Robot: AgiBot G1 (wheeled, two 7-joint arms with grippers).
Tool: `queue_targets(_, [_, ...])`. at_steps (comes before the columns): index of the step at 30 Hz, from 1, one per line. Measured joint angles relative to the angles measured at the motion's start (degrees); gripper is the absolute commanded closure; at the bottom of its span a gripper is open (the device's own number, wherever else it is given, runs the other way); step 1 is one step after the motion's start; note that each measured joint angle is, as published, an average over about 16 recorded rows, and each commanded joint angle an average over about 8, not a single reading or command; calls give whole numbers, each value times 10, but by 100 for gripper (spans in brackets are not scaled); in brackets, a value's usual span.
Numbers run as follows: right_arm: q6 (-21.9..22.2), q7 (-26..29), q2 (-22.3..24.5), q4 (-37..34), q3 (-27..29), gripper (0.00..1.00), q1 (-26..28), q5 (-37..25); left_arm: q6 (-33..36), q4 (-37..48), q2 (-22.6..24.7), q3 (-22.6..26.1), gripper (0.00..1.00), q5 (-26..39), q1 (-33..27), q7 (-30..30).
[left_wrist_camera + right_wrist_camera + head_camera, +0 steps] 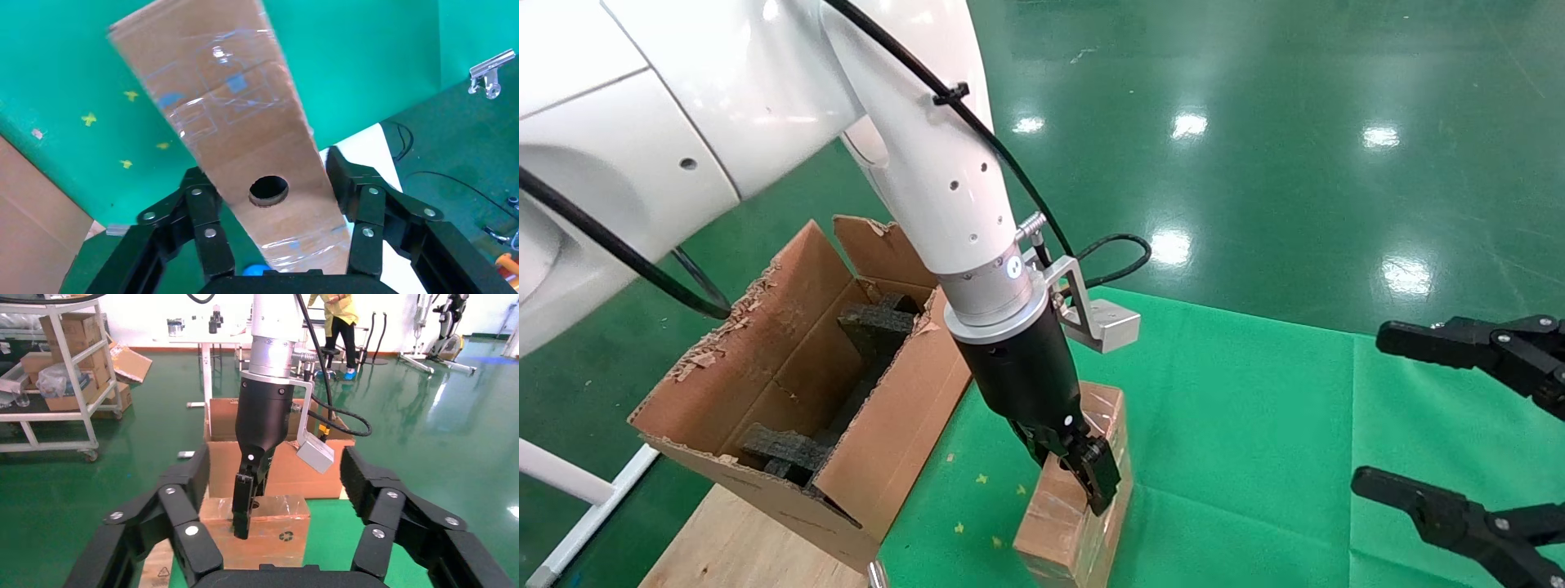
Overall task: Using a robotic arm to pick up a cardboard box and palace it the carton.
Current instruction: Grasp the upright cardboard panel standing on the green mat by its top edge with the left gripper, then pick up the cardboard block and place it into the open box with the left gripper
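Left arm (944, 163) reached down and forward, white link ending in a silver wrist (993, 298). Left gripper (1083, 474) pointed steeply down, fingers (361, 202) still apart on both sides of the box (1075, 506) (camera block (1103, 322) bracketed beside the wrist). Right gripper (1418, 416) sat low at the right, level, fingers (373, 496) spread wide apart, holding nothing.

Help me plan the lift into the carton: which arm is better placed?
Left. The left gripper already straddles the box, right beside the carton. The right gripper hangs open, off to the side.
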Motion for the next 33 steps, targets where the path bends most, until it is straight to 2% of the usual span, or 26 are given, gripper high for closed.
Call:
queue_targets(10, [0,0,0,0,0,0,0,0,-2,0,-2,-1,100,0,-2,0])
queue_targets(16, [0,0,0,0,0,0,0,0,-16,3,-17,-7,100,8,-26,7])
queue_targets(24, [0,0,0,0,0,0,0,0,-54,22,-59,-26,100,39,-102,39])
queue_targets(33, [0,0,0,0,0,0,0,0,-86,90,-99,-34,100,103,-207,108])
